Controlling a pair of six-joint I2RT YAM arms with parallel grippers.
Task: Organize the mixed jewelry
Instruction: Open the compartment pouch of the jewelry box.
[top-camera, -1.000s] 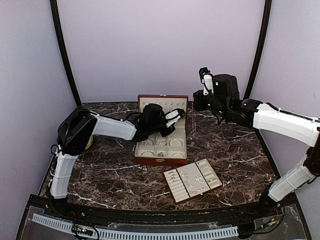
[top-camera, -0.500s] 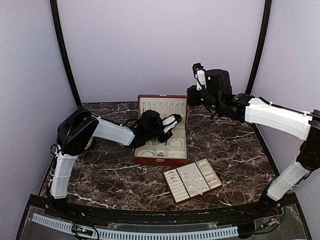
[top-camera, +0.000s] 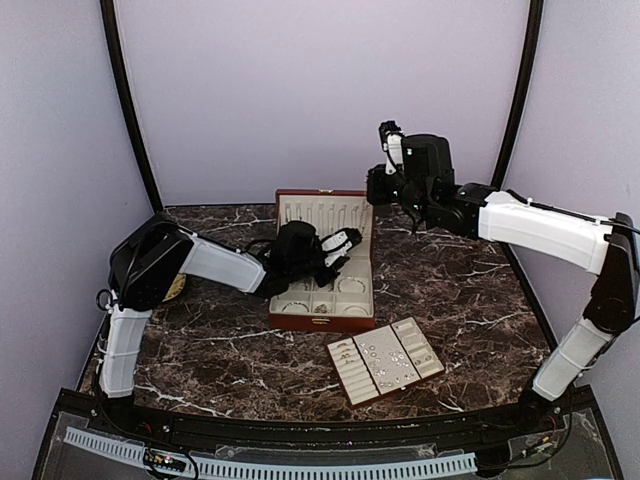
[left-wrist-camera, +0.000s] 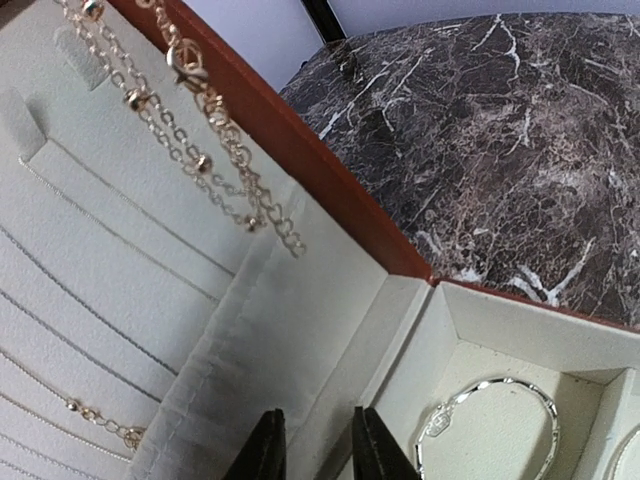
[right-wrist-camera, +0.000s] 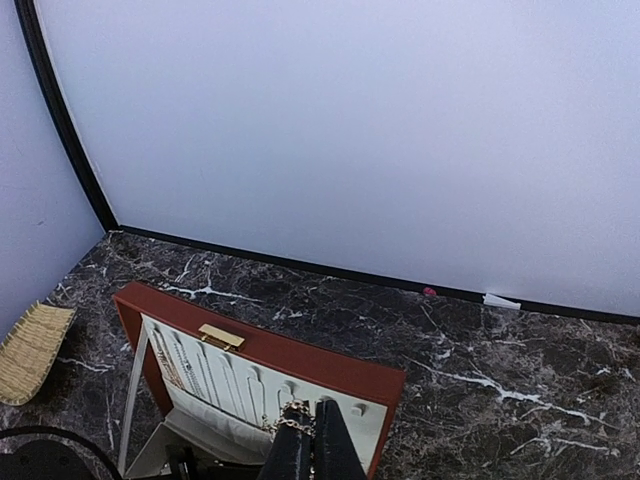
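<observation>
White shell links on the left arm (top-camera: 225, 262), with bulky black joint housings. A black cable loops beside its wrist. Same white-and-black build on the right arm (top-camera: 540, 228), small white piece atop the black wrist block. Fingers of left gripper (left-wrist-camera: 317, 432) dark and thin; right gripper (right-wrist-camera: 312, 415) black, narrow.

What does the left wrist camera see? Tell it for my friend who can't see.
An open cream-lined wooden box fills the view, gold chains draped on its lid. A silvery bangle lies in one compartment, two dark jaws stand slightly apart at the bottom, and marble table shows behind.
</observation>
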